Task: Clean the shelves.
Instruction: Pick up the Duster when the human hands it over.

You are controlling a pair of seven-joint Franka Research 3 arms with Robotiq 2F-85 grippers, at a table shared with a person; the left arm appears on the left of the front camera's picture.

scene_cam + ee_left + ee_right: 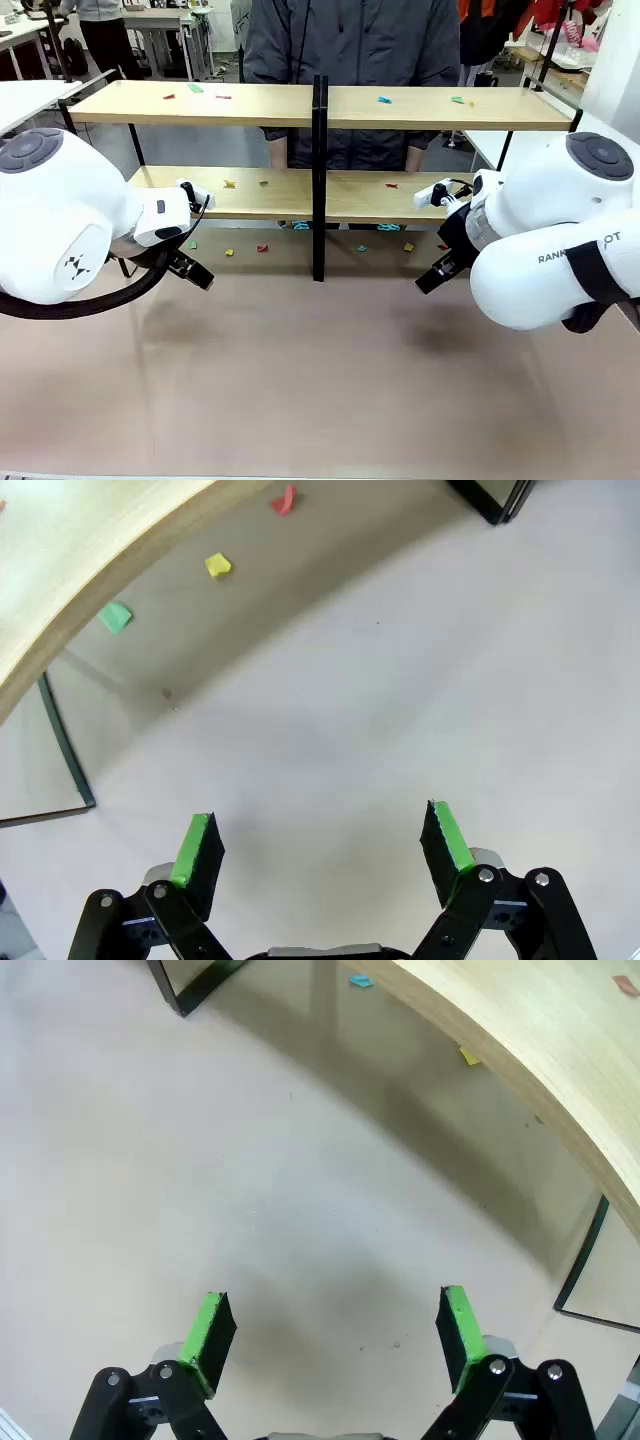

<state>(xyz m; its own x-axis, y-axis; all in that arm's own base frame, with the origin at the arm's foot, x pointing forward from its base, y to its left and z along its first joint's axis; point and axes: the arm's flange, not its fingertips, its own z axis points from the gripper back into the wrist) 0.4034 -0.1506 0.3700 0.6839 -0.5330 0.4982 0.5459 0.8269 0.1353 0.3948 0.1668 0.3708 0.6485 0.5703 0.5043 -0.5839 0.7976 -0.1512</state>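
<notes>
Shelves: the shelves (290, 195) are standing across the far half of the tabletop (320, 400), their long axis running left to right.
Litter: small coloured scraps (263, 248) are lying on both boards and on the tabletop beneath.
Left gripper: the left gripper (325, 830) is hovering over bare tabletop, jaws spread wide and empty, with the lower board lying ahead.
Right gripper: the right gripper (335, 1315) is mirroring that, jaws wide and holding nothing.
Nearer arm: each is probably serving its own half.
Writing: the right arm's casing (560, 258) is showing "RANK" and "OT", and a strap is hiding the rest.
</notes>
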